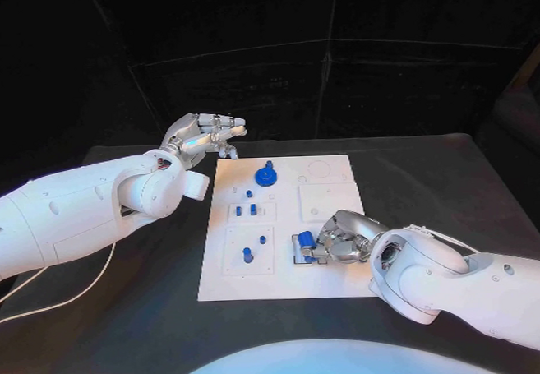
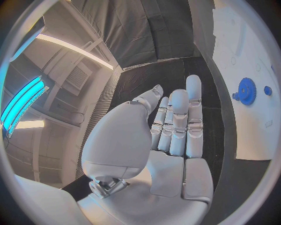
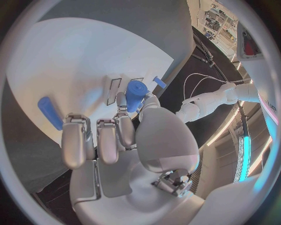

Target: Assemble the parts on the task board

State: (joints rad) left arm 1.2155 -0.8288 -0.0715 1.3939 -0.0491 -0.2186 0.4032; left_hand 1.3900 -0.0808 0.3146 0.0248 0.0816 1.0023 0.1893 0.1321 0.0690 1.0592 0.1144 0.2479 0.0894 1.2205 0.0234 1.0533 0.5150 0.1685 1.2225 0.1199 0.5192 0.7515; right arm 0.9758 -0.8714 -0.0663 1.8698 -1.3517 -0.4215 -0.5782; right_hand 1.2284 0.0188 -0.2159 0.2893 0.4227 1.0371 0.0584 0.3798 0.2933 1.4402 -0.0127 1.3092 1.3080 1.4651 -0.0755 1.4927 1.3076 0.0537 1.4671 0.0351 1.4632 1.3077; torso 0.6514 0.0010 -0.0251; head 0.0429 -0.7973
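One blue part (image 3: 136,95), seemingly cylindrical, in right hand (image 1: 331,238).

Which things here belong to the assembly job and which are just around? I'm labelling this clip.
Job: task board; blue gear; small blue pegs; blue part pinched by right hand; left hand, holding nothing.

Around: black table; white cable.

The task board (image 1: 332,279) lies at the table (image 1: 460,180) centre; the gear part (image 1: 266,176) sits at its 12 o'clock, left robot hand (image 1: 203,137) at 11, right robot hand (image 1: 335,242) at 4.
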